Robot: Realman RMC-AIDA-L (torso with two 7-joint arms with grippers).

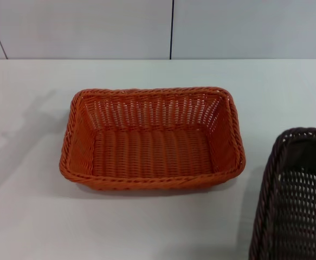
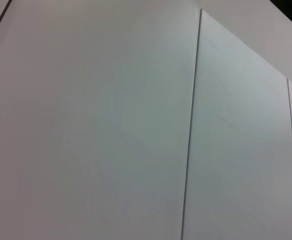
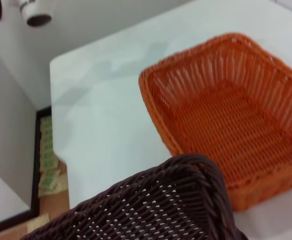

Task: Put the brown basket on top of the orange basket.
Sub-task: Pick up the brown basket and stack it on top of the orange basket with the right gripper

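Observation:
The orange basket (image 1: 152,140) stands empty on the white table (image 1: 33,216), in the middle of the head view. It also shows in the right wrist view (image 3: 231,115). The brown basket (image 1: 298,200) is at the lower right of the head view, cut off by the frame edge, apart from the orange basket and to its right. It looks tilted and casts a shadow on the table beside it. In the right wrist view its braided rim (image 3: 176,200) fills the near foreground, close to the camera. Neither gripper's fingers show in any view.
White wall panels (image 1: 168,27) stand behind the table; the left wrist view shows only such panels (image 2: 135,125). The right wrist view shows the table's corner (image 3: 60,65), the floor beyond it, and a white cylindrical part (image 3: 35,12) hanging above.

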